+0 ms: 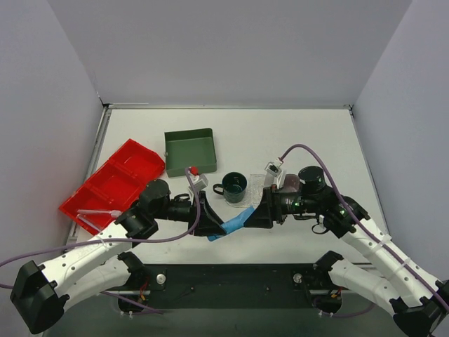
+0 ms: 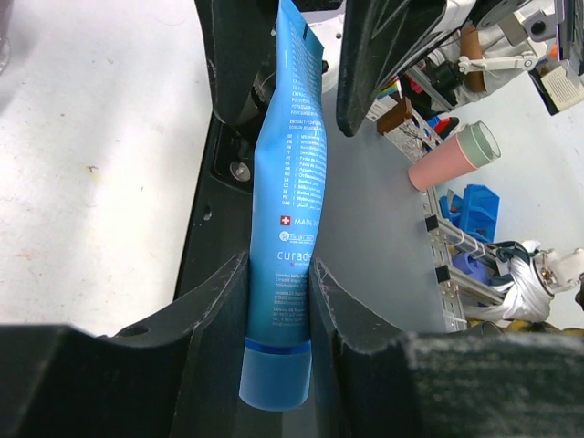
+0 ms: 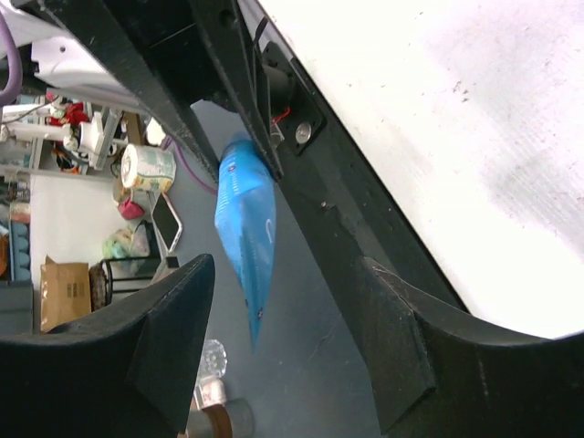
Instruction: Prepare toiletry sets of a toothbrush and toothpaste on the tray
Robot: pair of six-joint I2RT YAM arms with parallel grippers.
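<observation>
Light-blue toothpaste (image 1: 235, 220) is held up in the air over the table, pinched near its cap by the left gripper (image 2: 278, 272). Its flat end sits between the right gripper's (image 3: 278, 274) wide-open fingers, which grip nothing. Behind it stand a mug (image 1: 233, 187) and the tray (image 1: 256, 184). A toothbrush (image 1: 98, 213) lies in the red bin (image 1: 130, 165).

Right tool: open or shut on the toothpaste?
Open: the right tool has its fingers wide apart, with the toothpaste between them touching neither. The left tool clamps it.
</observation>
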